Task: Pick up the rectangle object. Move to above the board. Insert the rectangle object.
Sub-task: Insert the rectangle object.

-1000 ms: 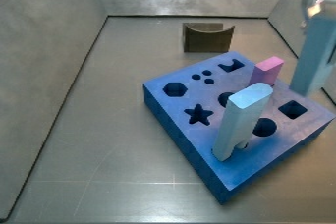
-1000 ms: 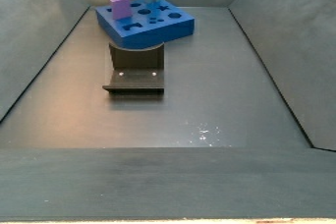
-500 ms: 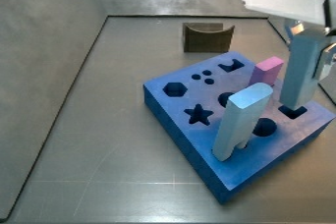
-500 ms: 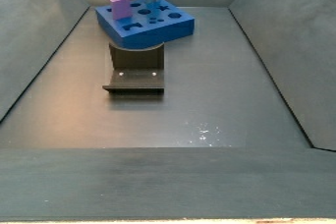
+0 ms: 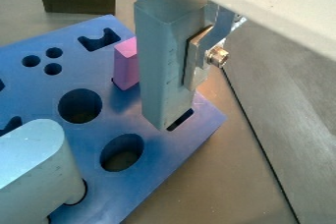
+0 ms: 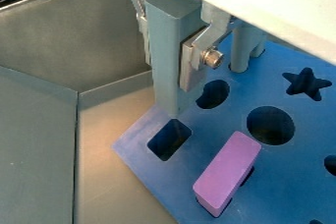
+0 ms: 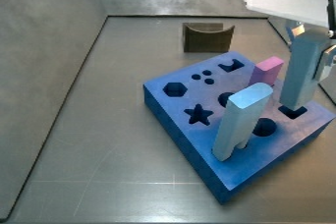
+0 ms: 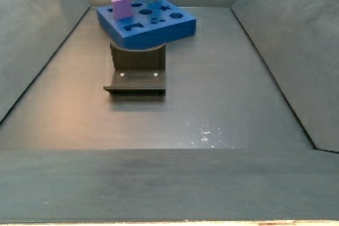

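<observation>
Hand point(image 5: 197, 51) clamped on rectangle object point(image 5: 168, 61), upright, lower end just above the square cutout at a corner of the board point(image 7: 197, 135). Since a second ago the bar has dropped toward that slot; hardly any change over the last half-second. Fixture point(image 8: 137, 76) sits on grey tabletop point(image 7: 92, 130), grey walls around.

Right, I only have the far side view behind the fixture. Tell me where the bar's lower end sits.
Observer: In a wrist view the rectangle object hangs upright, its lower end just above the rectangular slot on the board.
Operator: Confirm the grip.
Observer: The gripper is above the board, clamping the bar's upper part; one silver finger lies flat against its side.
Operator: Report neighbours.
Observer: A pink block sits in the board beside that slot, apart from the bar.
</observation>
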Available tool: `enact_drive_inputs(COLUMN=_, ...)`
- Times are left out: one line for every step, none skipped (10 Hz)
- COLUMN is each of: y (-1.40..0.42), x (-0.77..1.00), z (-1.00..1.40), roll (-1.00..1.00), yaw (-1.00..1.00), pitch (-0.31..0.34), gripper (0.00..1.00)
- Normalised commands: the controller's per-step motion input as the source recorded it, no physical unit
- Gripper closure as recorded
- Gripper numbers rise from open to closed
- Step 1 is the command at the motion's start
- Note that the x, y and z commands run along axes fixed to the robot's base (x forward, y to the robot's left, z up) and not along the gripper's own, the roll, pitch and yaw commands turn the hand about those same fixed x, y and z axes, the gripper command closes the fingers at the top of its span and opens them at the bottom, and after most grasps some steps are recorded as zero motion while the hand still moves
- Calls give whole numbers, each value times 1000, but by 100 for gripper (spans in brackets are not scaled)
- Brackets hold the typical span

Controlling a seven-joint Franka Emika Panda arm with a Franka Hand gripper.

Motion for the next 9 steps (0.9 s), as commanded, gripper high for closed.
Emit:
enact_drive_inputs(y=29, x=471, z=0, roll=-74, yaw=0, pitch=214, gripper=100)
enact_drive_inputs(y=23, x=486, z=0, roll=-77, yaw=37, pitch=240, gripper=100)
enact_drive_inputs(y=0, x=494, z=0, roll=-29, yaw=49, pitch=271, gripper=100)
enact_drive_inputs(y=0, x=114, z=0, roll=0, yaw=0, pitch=183, gripper=100)
enact_drive_inputs(y=0, x=83, z=-9, roll=0, yaw=0, pitch=9, gripper=100)
enact_drive_inputs(y=0, x=717, z=0, roll=117, yaw=-51, pitch=614, gripper=100)
enact_drive_inputs(y=11, x=734, z=57, roll=49, yaw=-34, pitch=643, gripper=100)
enact_drive_inputs(y=60, x=586, z=20, roll=0, yaw=0, pitch=520, gripper=100)
enact_drive_inputs(y=0, x=223, z=0, roll=0, yaw=-3, pitch=280, gripper=100)
